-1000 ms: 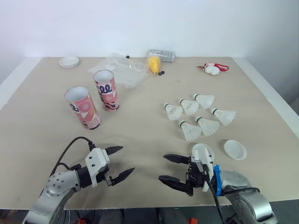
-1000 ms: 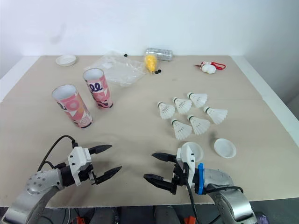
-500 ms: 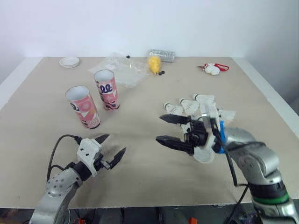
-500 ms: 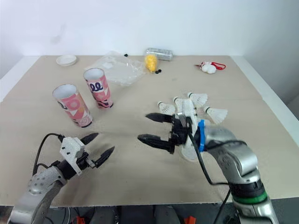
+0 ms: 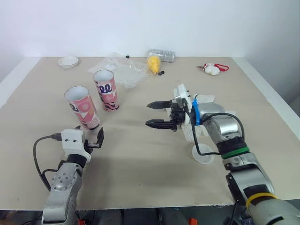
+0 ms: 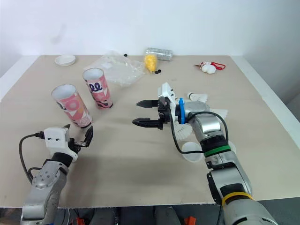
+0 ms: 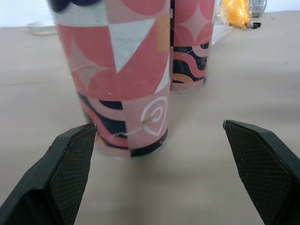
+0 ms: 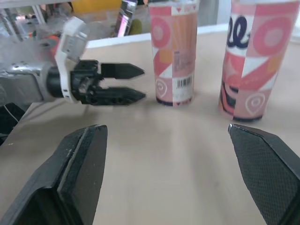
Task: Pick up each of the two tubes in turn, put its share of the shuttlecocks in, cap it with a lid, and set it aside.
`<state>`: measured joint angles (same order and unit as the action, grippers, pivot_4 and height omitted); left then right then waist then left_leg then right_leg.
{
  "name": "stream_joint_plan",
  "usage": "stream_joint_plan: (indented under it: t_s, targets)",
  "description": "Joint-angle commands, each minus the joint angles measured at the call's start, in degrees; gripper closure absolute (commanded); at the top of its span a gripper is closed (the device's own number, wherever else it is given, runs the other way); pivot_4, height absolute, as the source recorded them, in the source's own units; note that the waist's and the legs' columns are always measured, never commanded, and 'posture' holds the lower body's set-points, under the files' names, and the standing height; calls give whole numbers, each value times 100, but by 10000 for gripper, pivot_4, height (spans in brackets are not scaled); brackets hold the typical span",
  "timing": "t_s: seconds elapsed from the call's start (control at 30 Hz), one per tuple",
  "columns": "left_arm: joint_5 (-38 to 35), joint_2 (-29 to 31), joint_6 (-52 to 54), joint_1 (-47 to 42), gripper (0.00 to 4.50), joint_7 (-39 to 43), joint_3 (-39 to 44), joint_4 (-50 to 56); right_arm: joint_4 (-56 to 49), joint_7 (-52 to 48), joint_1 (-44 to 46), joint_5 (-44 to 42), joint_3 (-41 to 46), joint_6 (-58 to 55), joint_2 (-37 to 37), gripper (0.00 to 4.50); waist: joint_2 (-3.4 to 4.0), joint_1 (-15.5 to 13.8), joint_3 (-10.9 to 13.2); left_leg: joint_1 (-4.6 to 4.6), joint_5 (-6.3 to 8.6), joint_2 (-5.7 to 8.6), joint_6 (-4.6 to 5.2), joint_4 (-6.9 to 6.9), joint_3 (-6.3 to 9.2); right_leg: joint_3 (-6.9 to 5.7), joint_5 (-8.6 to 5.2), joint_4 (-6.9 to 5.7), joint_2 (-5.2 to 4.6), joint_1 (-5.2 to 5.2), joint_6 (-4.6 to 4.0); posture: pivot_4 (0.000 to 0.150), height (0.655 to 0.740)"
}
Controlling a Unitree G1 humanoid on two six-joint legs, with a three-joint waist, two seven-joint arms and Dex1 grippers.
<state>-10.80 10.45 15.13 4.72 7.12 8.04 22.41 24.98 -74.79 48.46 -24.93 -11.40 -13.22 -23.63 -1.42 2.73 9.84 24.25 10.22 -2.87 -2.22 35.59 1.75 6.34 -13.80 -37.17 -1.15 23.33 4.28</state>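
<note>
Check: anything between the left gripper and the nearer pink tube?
Nothing, just bare table. In the left wrist view the left gripper is open and faces the nearer tube, not touching it.

Shuttlecocks mostly hidden behind the right gripper

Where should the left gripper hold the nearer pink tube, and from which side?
Take the nearer pink tube across its middle wall, coming level from the robot's side with the left gripper. It stands upright; its round wall should fit between the open fingers.
</note>
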Motion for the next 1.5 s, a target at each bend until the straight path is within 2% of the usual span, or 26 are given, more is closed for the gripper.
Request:
stream_joint_plan:
  t_s: [0.03,0.2,0.4,0.9,1.27,1.33,1.37,1.43,1.5]
  targets:
    - [-100,76,-3,-183,0,34,231,-171,133,-191,193,159,137,470,127,804,0,0,0,0,0,0,0,-1,1,0,0,0,0,0,-1,1500,7400]
    - [-387,187,131,-429,0,310,388,-610,329,-191,240,343,231,1041,323,804,0,1,0,1,0,0,-1,-6,2,0,-2,-1,1,1,-2,1500,7400]
    - [-451,378,130,-817,0,459,502,-1063,395,-212,245,443,237,1191,383,804,0,0,0,0,-1,0,-2,-4,3,0,1,-2,2,0,0,1500,7400]
    - [-212,908,-415,-1827,0,1127,340,-2856,208,-121,108,393,387,1075,488,804,1,-1,0,-1,-1,-1,-3,-7,6,-1,0,-5,5,1,-1,1500,7400]
    - [-210,1145,-849,-2249,0,1632,391,-3867,-8,-157,-35,426,399,887,430,804,5,0,-3,-8,-4,-1,-4,-7,6,-1,2,-13,6,0,-2,1500,7400]
    - [-255,1152,-895,-2339,9123,1669,445,-4039,-32,-154,-42,424,402,867,427,0,8,-1,-4,-10,-9,-1,-4,-7,6,-1,4,-16,6,0,-2,1500,7400]
    - [-264,1157,-922,-2376,11954,1678,464,-4106,-46,-154,-48,420,406,857,424,0,9,-1,-5,-10,-10,-1,-5,-7,6,-1,5,-16,6,0,-1,1500,7400]
    - [-295,1157,-958,-2403,14264,1685,498,-4139,-68,-155,-56,415,412,844,418,0,9,-1,-5,-11,-11,-1,-4,-7,7,-1,6,-18,6,0,-2,1500,7400]
    - [-337,1167,-989,-2381,14264,1750,506,-4072,-92,-155,-66,411,418,831,408,0,9,0,-5,-11,-13,-1,-4,-7,7,-1,7,-19,6,0,-2,1500,7400]
